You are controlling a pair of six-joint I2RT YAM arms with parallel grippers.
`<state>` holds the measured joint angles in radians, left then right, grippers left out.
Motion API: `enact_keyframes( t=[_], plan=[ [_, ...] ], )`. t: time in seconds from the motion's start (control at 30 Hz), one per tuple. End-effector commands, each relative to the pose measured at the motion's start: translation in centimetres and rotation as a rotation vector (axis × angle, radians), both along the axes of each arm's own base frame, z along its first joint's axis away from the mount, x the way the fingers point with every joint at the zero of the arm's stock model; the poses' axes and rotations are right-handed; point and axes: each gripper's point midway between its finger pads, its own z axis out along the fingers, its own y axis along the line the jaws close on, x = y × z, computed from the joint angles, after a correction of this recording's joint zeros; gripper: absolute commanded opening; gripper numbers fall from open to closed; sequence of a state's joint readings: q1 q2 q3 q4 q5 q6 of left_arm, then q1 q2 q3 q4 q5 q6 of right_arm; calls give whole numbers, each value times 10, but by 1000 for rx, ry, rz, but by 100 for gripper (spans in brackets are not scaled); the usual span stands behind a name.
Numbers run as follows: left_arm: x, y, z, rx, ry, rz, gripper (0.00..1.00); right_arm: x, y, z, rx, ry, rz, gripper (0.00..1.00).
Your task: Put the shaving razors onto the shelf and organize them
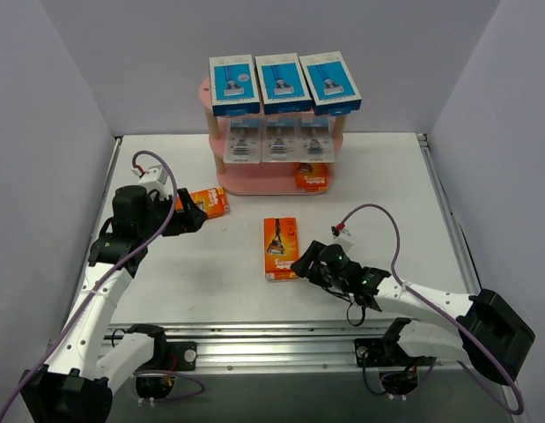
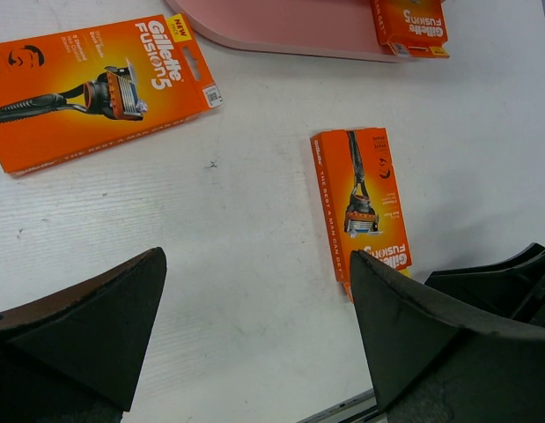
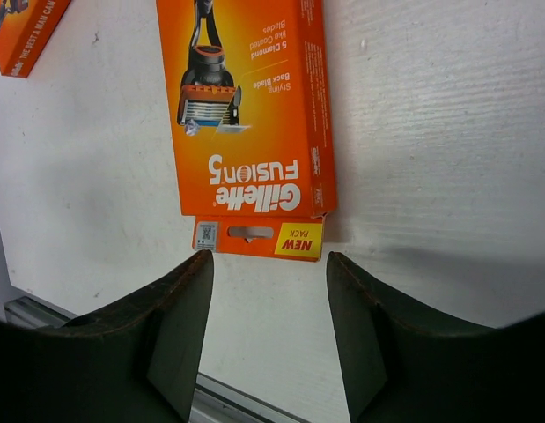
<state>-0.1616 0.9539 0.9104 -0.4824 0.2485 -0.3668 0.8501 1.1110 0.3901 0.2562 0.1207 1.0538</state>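
I read the shelf [image 1: 254,183] as the landmark. Three blue boxes [image 1: 282,84] stand on its top tier and three clear blister packs [image 1: 277,141] on its middle tier. One orange card [image 1: 311,178] sits on its bottom board, toward the right end. A second orange card [image 1: 210,203] lies on the table just off the shelf's left front, beside the left gripper [image 1: 195,214], whose jaws are spread wide and empty. A third orange card [image 3: 246,115] lies flat farther in front of the shelf's middle. Its hang-tab end is just ahead of the right gripper [image 3: 269,260], whose jaws are partly apart and clasp nothing.
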Motion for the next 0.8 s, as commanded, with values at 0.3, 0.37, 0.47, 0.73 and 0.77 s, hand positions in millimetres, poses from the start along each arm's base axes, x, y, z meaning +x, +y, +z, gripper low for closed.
enact_keyframes(
  t=[0.3, 0.37, 0.47, 0.73, 0.77],
  plan=[
    [3, -4, 9, -26, -28, -18, 94, 14, 8, -11, 100, 15, -1, 44],
    [3, -4, 9, -25, -28, -17, 94, 14, 6, -16, 95, 25, -7, 44],
    [3, -5, 8, -25, -26, -18, 94, 14, 7, -20, 85, 31, -2, 43],
    [3, -5, 9, -26, -27, -18, 94, 11, 3, -28, 76, 46, -9, 39],
    [3, -5, 9, -26, -27, -18, 94, 10, 2, -30, 75, 49, -10, 39]
  ],
)
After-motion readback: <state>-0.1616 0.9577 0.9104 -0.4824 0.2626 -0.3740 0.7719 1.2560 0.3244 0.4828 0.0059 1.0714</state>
